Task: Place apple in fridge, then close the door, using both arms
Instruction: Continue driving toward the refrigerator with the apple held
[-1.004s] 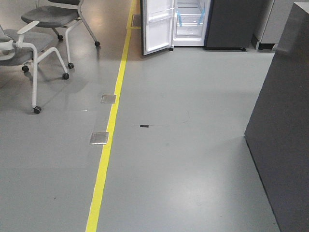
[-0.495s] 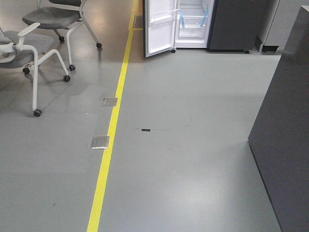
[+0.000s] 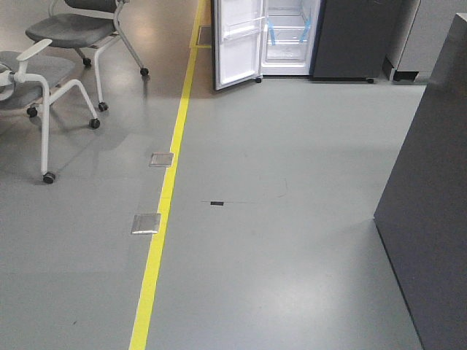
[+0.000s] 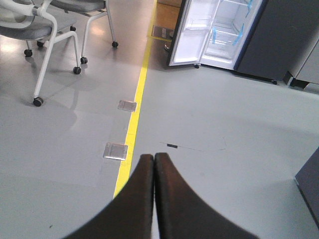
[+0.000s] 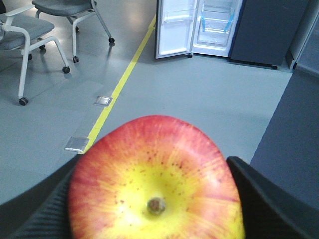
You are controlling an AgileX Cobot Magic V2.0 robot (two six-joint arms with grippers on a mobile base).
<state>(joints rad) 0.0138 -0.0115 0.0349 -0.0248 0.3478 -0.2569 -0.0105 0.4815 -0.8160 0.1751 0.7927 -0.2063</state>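
Observation:
The apple [image 5: 157, 181], red with a yellow patch round the stem, fills the bottom of the right wrist view. My right gripper [image 5: 154, 199] is shut on it, a black finger on each side. My left gripper [image 4: 153, 158] is shut and empty, its two black fingers pressed together above the floor. The fridge [image 3: 292, 33] stands far ahead across the floor, dark grey outside, white inside with blue tape strips. Its door [image 3: 237, 40] stands open on the left. The fridge also shows in the left wrist view [image 4: 224, 32] and the right wrist view [image 5: 214, 25]. Neither gripper shows in the front view.
A yellow floor line [image 3: 164, 204] runs toward the fridge, with two metal floor plates [image 3: 146, 223] beside it. White-framed office chairs [image 3: 44, 80] stand at the left. A dark grey partition panel [image 3: 430, 204] stands close at the right.
The view has shifted slightly: the fridge, chairs and floor plates have slid a little left and down in the front view. The partition panel stays at the right.

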